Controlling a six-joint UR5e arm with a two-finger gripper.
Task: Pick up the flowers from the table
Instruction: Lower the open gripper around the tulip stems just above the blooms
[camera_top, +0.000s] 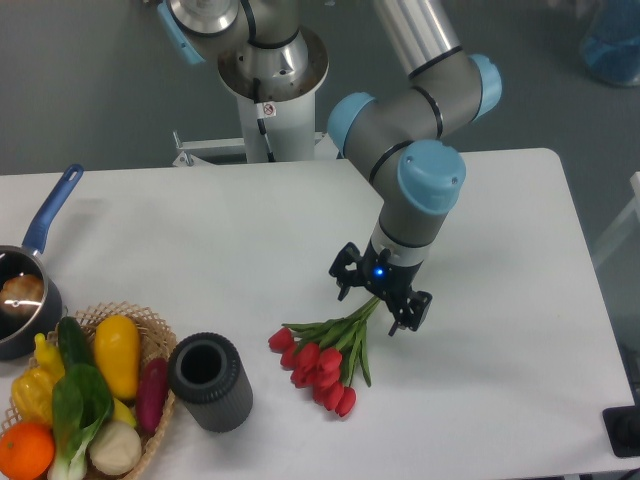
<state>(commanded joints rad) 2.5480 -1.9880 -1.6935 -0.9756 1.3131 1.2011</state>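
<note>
We note the hand (379, 305) low over the worktop (500, 300), fingers spread apart on either side of the stems of the flowers (325, 360), not closed on them. The flowers lie flat on the worktop, red heads toward the near edge, just right of a dark cylinder (210, 381) and a wicker basket (150, 330).
</note>
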